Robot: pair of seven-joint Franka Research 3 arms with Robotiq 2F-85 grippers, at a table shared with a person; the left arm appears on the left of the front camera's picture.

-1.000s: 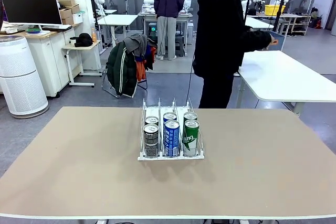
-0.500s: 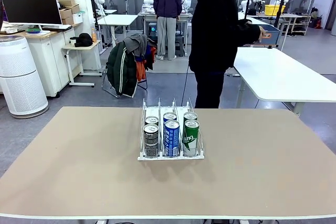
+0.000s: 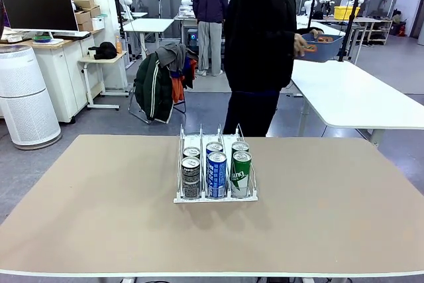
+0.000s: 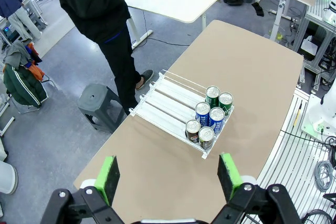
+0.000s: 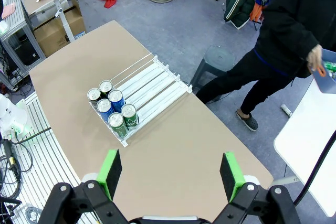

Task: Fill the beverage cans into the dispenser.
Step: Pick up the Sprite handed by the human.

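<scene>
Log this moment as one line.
dispenser: six cans, robot-side end | left gripper: open, raised | right gripper: open, raised | person: holding blue tub

Six upright cans point(image 3: 216, 175) crowd the dispenser's point(image 4: 165, 103) near end.

Six cans point(image 4: 216, 116) stand at one end of the dispenser point(image 4: 164, 106).

Bright, even overhead light, everything crisp.
Soft shadow pools just in front of the dispenser point(image 3: 225, 139) on the matte tabletop point(image 3: 93, 217); both wrist views bow at the edges, no glare.
</scene>
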